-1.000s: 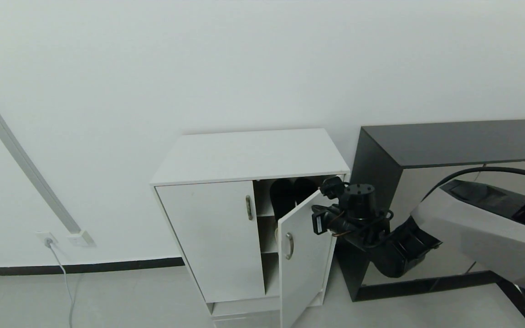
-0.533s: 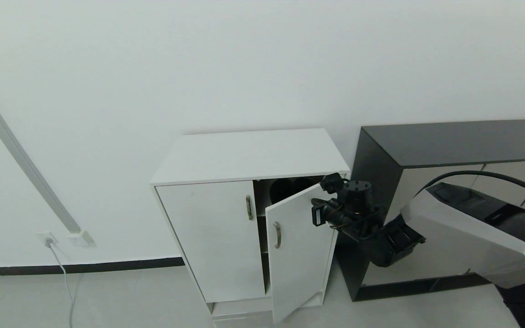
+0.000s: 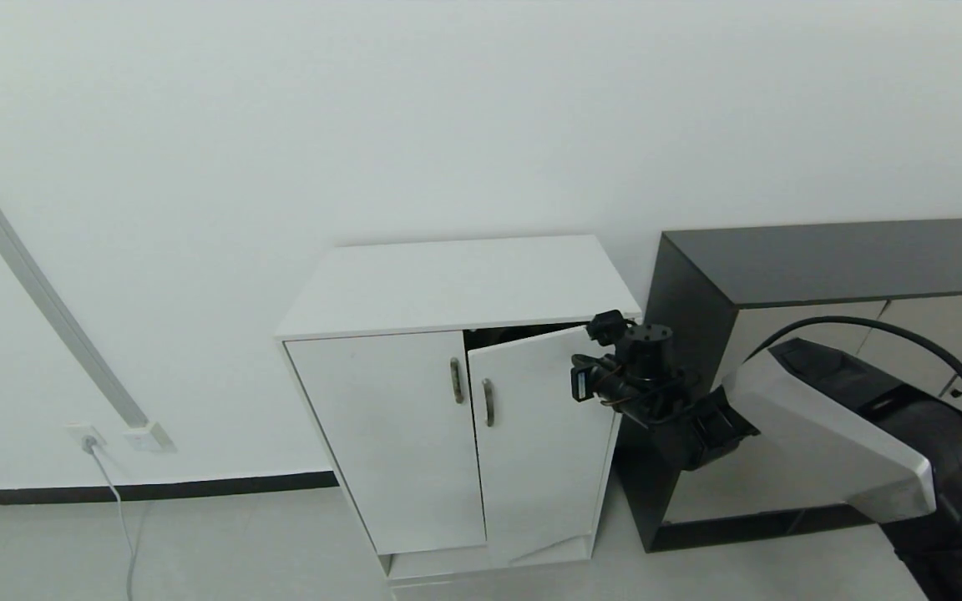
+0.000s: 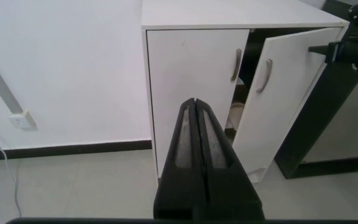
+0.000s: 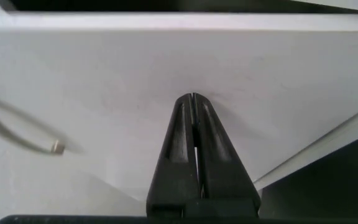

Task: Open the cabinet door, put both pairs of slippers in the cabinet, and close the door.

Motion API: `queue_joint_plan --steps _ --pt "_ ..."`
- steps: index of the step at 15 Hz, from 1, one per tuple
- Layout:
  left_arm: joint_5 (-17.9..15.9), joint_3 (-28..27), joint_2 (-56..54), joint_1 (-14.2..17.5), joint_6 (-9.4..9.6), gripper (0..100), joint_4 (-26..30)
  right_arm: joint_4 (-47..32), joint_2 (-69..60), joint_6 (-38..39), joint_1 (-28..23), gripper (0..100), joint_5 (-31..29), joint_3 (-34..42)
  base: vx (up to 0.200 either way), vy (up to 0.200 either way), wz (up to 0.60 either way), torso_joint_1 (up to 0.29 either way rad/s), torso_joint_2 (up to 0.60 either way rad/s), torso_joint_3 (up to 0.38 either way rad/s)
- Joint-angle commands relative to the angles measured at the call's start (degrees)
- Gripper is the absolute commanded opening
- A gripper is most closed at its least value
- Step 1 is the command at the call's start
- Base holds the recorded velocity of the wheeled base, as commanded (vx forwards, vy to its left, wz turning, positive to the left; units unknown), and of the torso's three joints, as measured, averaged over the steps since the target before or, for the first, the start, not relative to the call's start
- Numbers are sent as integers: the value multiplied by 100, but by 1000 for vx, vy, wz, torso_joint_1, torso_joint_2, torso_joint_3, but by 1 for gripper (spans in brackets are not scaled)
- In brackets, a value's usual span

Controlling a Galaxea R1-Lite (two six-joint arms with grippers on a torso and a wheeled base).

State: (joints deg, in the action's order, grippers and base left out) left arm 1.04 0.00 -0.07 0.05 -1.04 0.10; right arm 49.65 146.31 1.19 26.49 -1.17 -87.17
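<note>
- Cabinet door (image 3: 539, 442), the right-hand leaf of the white cabinet (image 3: 456, 284), stands almost shut. Its handle edge sits just proud of the cabinet's left door (image 3: 389, 434), and a thin dark wedge is open under the cabinet's top.
- We judge the task to be in its last step. Opening and loading look done, and only the final push to seat the door flush with the cabinet front is left.
- Right gripper (image 5: 193, 96) has its tips against the door's outer face, nearer the cabinet's hinge side than the handle (image 3: 488, 402). Its jaws are pressed together and hold nothing.
- Left gripper (image 4: 194, 101) hangs well out in front of the cabinet, jaws likewise closed together and empty.
- Compared with a second ago, the door has swung from about half open to nearly closed, and its handle is now just beside the left door's.
- A second ago a dark pair of slippers stood on the cabinet's top shelf. The door now covers that shelf, so we cannot confirm the second pair.
- The right arm has followed the door in toward the cabinet.
</note>
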Motion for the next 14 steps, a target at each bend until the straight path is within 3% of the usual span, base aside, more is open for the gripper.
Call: queue_joint_plan --steps 1,14 --pt "2 0 7 4 -2 0 -1 -43 117 4 -12 0 3 -159 0 0 0 0 0 0" --pt "2 0 7 4 -2 0 -1 -202 134 4 -109 0 3 -441 0 0 0 0 0 0"
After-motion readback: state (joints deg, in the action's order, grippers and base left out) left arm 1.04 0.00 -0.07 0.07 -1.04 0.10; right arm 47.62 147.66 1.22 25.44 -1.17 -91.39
